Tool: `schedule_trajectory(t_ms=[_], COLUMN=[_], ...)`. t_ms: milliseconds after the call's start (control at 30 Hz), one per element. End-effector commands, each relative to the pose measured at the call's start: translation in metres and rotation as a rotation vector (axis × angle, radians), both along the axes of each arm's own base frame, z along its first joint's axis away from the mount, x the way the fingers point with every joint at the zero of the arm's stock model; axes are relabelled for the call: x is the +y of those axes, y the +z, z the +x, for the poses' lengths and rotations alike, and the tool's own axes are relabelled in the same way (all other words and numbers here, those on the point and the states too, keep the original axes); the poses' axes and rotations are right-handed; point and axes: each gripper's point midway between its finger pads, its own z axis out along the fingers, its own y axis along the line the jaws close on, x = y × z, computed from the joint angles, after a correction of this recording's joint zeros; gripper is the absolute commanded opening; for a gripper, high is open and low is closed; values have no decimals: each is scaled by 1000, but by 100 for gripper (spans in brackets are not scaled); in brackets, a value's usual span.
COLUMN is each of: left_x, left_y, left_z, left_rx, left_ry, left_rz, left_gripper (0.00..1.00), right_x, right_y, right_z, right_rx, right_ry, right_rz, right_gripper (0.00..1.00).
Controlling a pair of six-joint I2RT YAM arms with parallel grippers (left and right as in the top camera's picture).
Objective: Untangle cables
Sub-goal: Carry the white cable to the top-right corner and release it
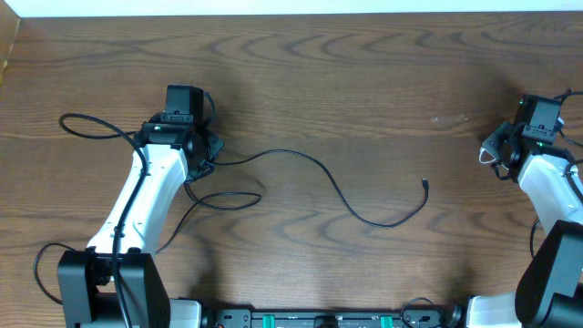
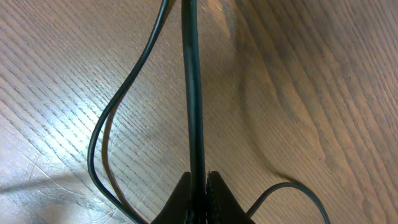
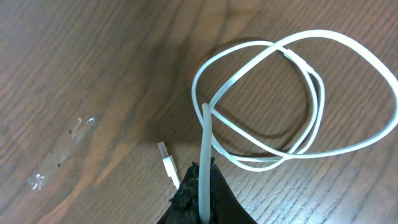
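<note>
- Overhead: the left gripper (image 1: 199, 150) sits toward 9 o'clock on the wooden table (image 1: 364, 82), clenched on the black cable (image 1: 346, 205). From the gripper the cable snakes toward 3 o'clock, dips, and ends in a small plug (image 1: 425, 185) near the table's middle. A slack loop (image 1: 228, 199) lies just off the gripper's 5 o'clock.
- Overhead: the right gripper (image 1: 508, 150) is well apart at 3 o'clock, with a pale bit of the white cable (image 1: 490, 157) beside it. Keeping the two cords at opposite sides looks deliberate, so that they do not cross.
- Left wrist: the fingers (image 2: 180, 196) are pressed together on the black cable, which runs straight from them to 12 o'clock. This pinch probably anchors one stretch so the rest can be laid out flat.
- Left wrist: a thinner-looking black strand (image 2: 99, 137) curves past at 9 o'clock. I cannot tell whether it is the same cord.
- Right wrist: this gripper is clamped on the white cable. The cable rises from between the fingertips toward 12 o'clock, then swings into overlapping loops at 2 o'clock, resting on the wood.
- Right wrist: the white cable's USB plug (image 3: 166, 163) lies flat and free just off the fingers' 10 o'clock.
- Right wrist: a clear plastic scrap (image 3: 62, 149) sits apart at 9 o'clock.
- Right wrist: since the loops overlap one another, the white cord likely needs spreading before it counts as untangled.
</note>
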Motion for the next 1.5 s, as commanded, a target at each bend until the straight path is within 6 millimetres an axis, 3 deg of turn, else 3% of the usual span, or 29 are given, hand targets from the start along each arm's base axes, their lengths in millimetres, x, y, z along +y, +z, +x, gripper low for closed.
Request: schedule_trajectory(t_ms=[0,167,367,633,767,867,967,1100,1233,1333,1467], left_x=[1,1,1,1,1,1,1,1,0,0,0], left_y=[-3,-3,-3,-3,-3,-3,-3,-3,-3,-3,-3], left_z=[0,0,0,0,0,0,0,0,0,0,0], left_rx=[9,9,10,10,10,10,10,10,11,10,11], left_ry=[-8,-8,-9,-8,-9,-8,-8,-8,-10,-10,-10], left_rz=[12,12,12,12,12,12,12,12,12,12,12], left_gripper=[8,8,8,8,8,8,8,8,8,8,8], right_x=[0,-9,-40,-105,-129,-138,-145,-155,-164,-164,-162], right_y=[6,28,90,196,231,242,238,207,153,99,58], right_z=[7,17,41,65,79,89,99,106,109,109,103], right_rx=[-4,-14,-109,-299,-351,-363,-352,-283,-161,-50,36], right_ry=[57,74,71,0,-7,2,9,-3,-16,-6,-15], right_rz=[-15,-26,-79,-235,-295,-325,-336,-337,-305,-247,-187], right_gripper=[1,1,1,1,1,1,1,1,1,1,1])
